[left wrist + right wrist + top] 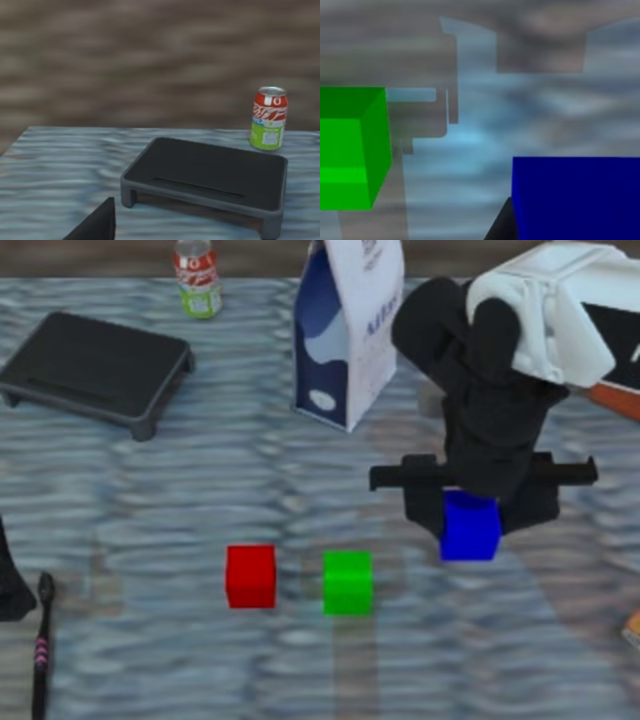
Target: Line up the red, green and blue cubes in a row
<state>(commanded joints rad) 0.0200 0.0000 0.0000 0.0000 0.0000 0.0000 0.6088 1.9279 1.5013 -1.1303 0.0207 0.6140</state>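
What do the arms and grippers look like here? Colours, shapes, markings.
The right arm is matte black with rounded links and a white boxy housing on its wrist. The right gripper is black, with a wide flat crossbar above its fingers. The left arm shows only as a black sliver at the table's left edge. No cables or markings are visible.

No print could be read: the can [269, 118] and milk carton [350, 330] bore only blurred lettering.
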